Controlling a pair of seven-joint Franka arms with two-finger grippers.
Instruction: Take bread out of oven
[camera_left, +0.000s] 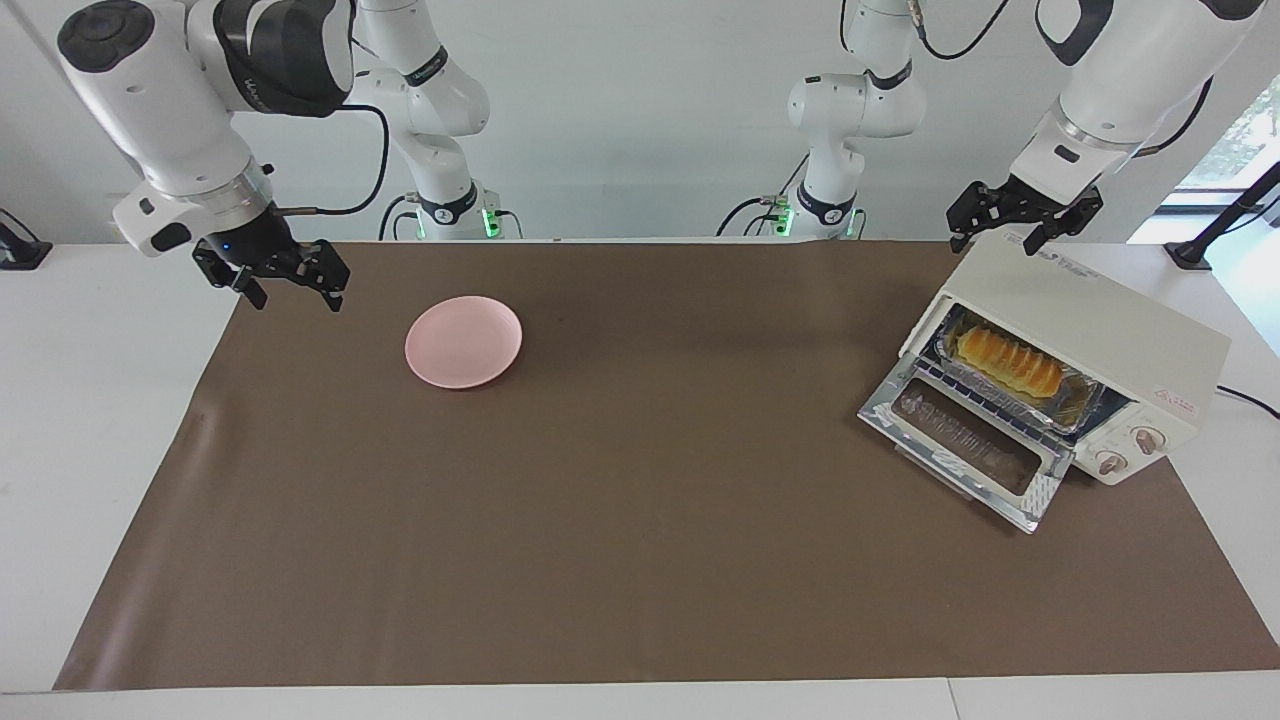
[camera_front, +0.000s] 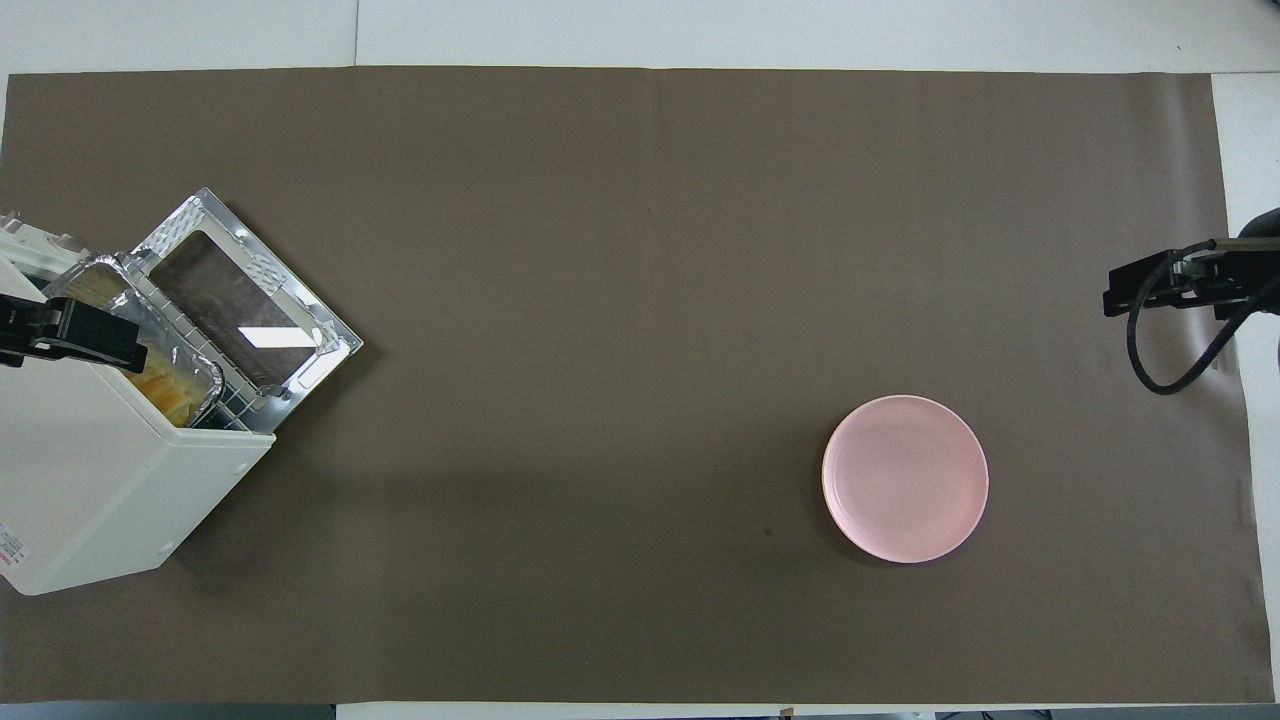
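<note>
The cream-white oven (camera_left: 1100, 330) (camera_front: 110, 490) stands at the left arm's end of the table, its glass door (camera_left: 965, 440) (camera_front: 240, 305) dropped open flat. Inside, the golden ridged bread (camera_left: 1008, 362) (camera_front: 165, 385) lies in a crinkled foil tray (camera_left: 1070, 405) on the wire rack. My left gripper (camera_left: 995, 240) (camera_front: 75, 330) hangs open over the oven's top, at the corner nearest the robots, holding nothing. Open and empty too, my right gripper (camera_left: 295, 292) (camera_front: 1120, 290) hovers over the mat's edge at the right arm's end, beside the plate.
A pink plate (camera_left: 463, 341) (camera_front: 905, 478) sits empty on the brown mat (camera_left: 640, 500), toward the right arm's end. Two round knobs (camera_left: 1130, 450) face away from the robots beside the oven's opening. White tabletop borders the mat.
</note>
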